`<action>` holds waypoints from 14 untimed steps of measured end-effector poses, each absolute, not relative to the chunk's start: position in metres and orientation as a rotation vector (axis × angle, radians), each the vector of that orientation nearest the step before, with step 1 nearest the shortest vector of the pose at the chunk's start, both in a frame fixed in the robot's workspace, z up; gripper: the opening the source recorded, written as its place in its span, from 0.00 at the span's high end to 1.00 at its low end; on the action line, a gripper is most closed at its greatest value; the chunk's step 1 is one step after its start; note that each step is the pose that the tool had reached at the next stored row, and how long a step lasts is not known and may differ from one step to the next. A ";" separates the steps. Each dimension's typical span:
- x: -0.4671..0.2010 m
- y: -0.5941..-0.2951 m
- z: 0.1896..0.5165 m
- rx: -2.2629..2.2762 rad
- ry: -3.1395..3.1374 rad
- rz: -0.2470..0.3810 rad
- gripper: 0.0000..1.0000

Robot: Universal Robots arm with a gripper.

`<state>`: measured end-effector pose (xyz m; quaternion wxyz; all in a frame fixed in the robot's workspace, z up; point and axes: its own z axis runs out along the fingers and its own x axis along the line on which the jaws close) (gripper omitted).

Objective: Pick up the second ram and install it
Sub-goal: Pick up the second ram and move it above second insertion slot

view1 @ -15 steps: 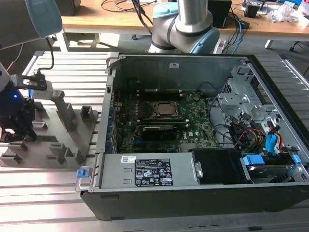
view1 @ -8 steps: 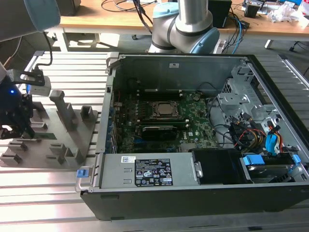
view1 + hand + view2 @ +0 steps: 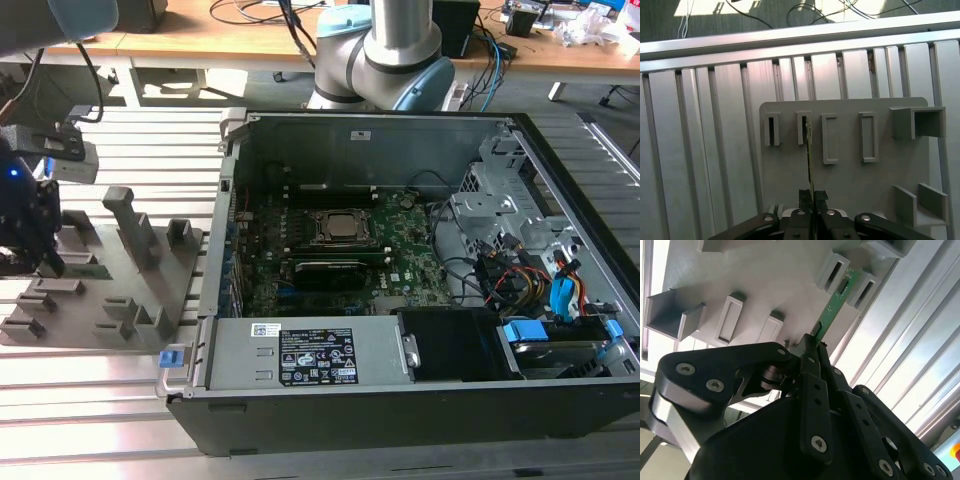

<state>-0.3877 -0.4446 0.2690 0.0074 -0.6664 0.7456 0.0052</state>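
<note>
The second ram (image 3: 832, 310) is a thin green stick that runs from between my fingers to a slot of the grey holder tray (image 3: 765, 280). In the first wrist view the ram (image 3: 808, 160) shows edge-on, with its far end at the second slot of the tray (image 3: 850, 175). My gripper (image 3: 815, 342) is shut on the stick's near end, and the black fingers (image 3: 821, 196) press on both of its faces. In the exterior view the gripper (image 3: 40, 262) hangs over the tray (image 3: 100, 290) at the far left.
An open computer case (image 3: 400, 400) lies to the exterior view's right of the tray, with the green motherboard (image 3: 400, 265) on its floor. Cables and drive bays crowd its right end. The arm's base (image 3: 385, 60) stands behind the case. Ribbed aluminium table (image 3: 100, 400) lies under everything.
</note>
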 end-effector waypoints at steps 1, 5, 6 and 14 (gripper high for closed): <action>-0.388 -0.445 0.273 -2.084 2.331 0.016 0.86; -0.388 -0.444 0.286 -2.084 2.331 0.016 0.86; -0.388 -0.444 0.288 -2.084 2.331 0.016 0.86; -0.388 -0.444 0.310 -2.084 2.331 0.016 0.86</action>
